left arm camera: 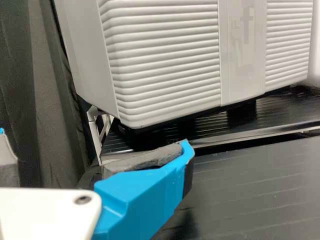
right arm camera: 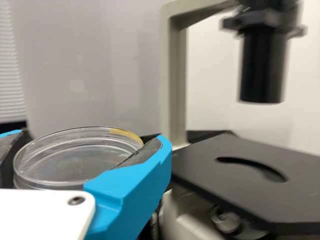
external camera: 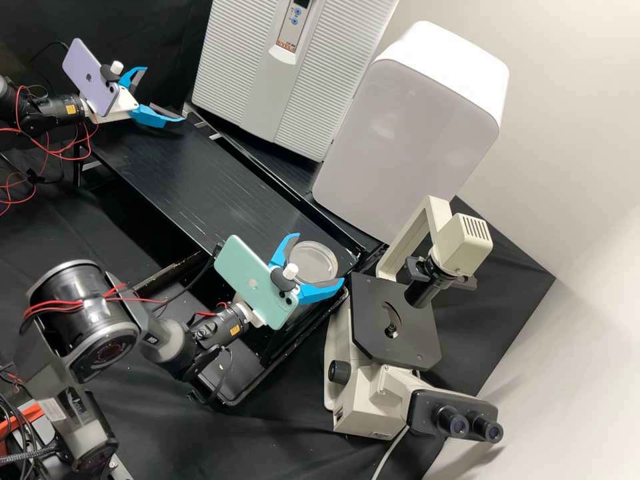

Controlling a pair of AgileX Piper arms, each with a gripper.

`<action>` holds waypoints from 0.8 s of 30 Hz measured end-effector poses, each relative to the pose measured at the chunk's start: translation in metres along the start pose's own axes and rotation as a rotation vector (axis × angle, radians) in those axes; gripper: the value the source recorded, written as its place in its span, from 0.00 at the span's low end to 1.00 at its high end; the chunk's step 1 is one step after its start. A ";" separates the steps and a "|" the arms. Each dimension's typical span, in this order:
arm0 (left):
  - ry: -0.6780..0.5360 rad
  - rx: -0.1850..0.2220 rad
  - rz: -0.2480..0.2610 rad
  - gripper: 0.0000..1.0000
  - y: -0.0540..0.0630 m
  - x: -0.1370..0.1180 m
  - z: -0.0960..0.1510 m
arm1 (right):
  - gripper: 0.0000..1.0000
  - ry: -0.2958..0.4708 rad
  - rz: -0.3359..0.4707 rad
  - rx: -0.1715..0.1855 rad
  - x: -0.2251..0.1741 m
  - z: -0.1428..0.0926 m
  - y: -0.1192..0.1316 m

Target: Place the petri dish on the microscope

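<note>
The petri dish point(right arm camera: 75, 162) is gripped by the right pincer point(external camera: 320, 259) beside the microscope stage point(external camera: 415, 341); it should be kept level, centred over the stage opening point(external camera: 389, 315) and lowered; the left pincer point(external camera: 165, 94) is open

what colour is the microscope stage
The stage is black, seen best in the right wrist view.

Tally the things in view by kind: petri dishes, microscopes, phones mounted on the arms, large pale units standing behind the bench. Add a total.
Petri dish: 1
Microscope: 1
Phones: 2
Large pale units: 2
Total: 6
</note>
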 end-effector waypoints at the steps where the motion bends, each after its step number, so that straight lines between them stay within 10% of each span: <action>1: 0.000 0.000 0.000 1.00 0.000 0.000 0.000 | 0.00 -0.006 0.007 -0.001 0.001 0.002 0.002; 24: 0.000 0.000 0.000 1.00 0.000 0.000 0.000 | 0.00 -0.214 0.125 -0.104 0.076 0.072 0.020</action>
